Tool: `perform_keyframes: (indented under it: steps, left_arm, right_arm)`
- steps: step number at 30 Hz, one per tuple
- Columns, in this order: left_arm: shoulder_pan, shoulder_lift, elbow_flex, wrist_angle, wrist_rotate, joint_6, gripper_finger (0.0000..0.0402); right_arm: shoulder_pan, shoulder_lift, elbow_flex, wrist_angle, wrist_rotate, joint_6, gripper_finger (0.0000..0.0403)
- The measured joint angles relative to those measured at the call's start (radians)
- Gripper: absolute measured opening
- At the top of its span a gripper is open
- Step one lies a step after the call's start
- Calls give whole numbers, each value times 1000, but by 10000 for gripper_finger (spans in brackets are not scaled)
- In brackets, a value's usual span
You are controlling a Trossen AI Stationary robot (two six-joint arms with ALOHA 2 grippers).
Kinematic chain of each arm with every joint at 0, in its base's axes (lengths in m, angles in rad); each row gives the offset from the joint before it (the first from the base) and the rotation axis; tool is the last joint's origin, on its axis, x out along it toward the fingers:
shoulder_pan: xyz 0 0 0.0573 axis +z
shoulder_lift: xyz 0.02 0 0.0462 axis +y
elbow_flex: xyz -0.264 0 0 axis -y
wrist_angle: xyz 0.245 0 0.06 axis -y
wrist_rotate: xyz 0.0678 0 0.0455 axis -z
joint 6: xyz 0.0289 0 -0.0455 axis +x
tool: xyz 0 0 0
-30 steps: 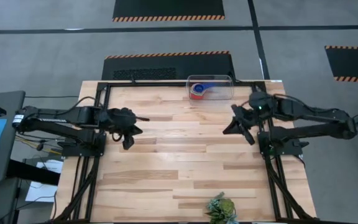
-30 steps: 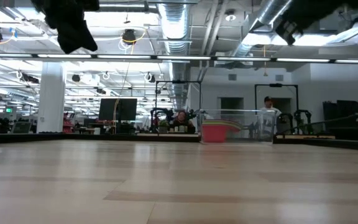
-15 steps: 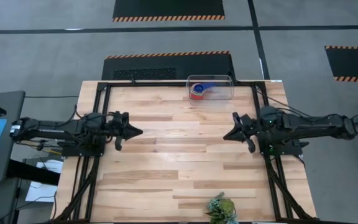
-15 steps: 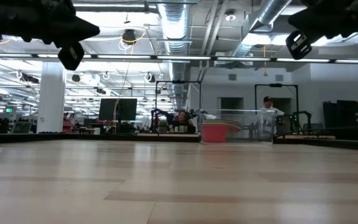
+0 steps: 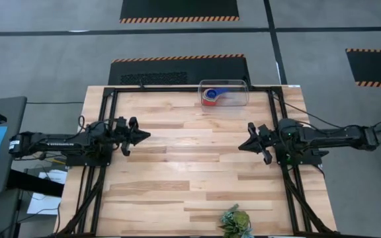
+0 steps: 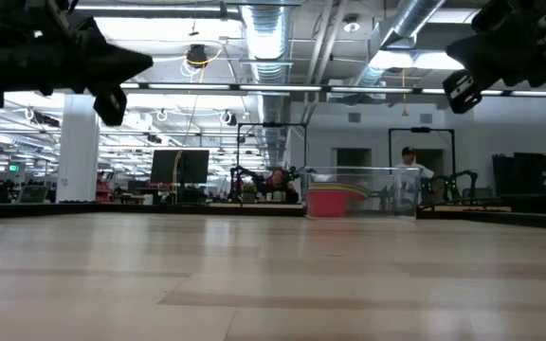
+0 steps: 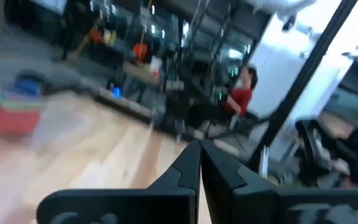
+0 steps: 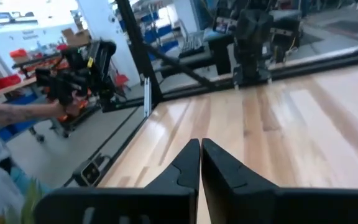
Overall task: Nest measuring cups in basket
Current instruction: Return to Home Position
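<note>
Wood-plank table [image 5: 190, 178] is sitting on a grey floor [image 5: 45, 59] with black hazard-edged mats [image 5: 179, 8] around it.

Clear basket [image 5: 238, 99] is standing at the table's far edge, a bit right of centre. Cups [image 5: 208, 99] are sitting nested in one stack at the basket's left end, red one outermost at the bottom. Dark blue cup [image 5: 222, 90] is sitting on top, its handle pointing toward the basket's middle.

Left hand [image 5: 144, 135] is hovering over the table's left side, pointing level toward the middle. Its fingers [image 7: 179, 177] are pressing together tip to tip in the left wrist view, gripping nothing.

Right hand [image 5: 243, 144] is hovering over the table's right side, pointing back at the left one. Its fingers [image 8: 229, 180] are likewise pinching closed on nothing.

Both hands are hanging well apart from each other and from the basket; low view is showing them high above the table top.

Green leafy plant [image 5: 235, 222] is lying at the near edge, right of centre.

Room behind: blurred person in a red top [image 7: 244, 93] is showing in the left wrist view; someone's forearm [image 8: 17, 112] is reaching in at the edge of the right wrist view.
</note>
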Motion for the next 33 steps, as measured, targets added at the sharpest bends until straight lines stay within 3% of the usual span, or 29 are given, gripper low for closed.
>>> perform_keyframes:
  steps: [9,12,17,22,28,33]
  left_arm:
    - [51,0,-1,18,37,44,0]
    - [55,0,-1,17,36,63,0]
    - [55,0,-2,17,26,38,0]
    - [54,0,-2,25,21,26,0]
    - [54,0,-3,24,-4,7,0]
    - [54,0,-4,24,-10,5,0]
  right_arm:
    - [-62,-13,0,-65,1,-53,40]
    - [-96,-13,0,-131,5,4,40]
    - [-109,-22,0,-170,205,64,40]
    - [-91,-21,-1,-166,215,60,40]
    - [2,-20,-142,91,208,116,40]
    - [48,-47,-144,110,247,78,40]
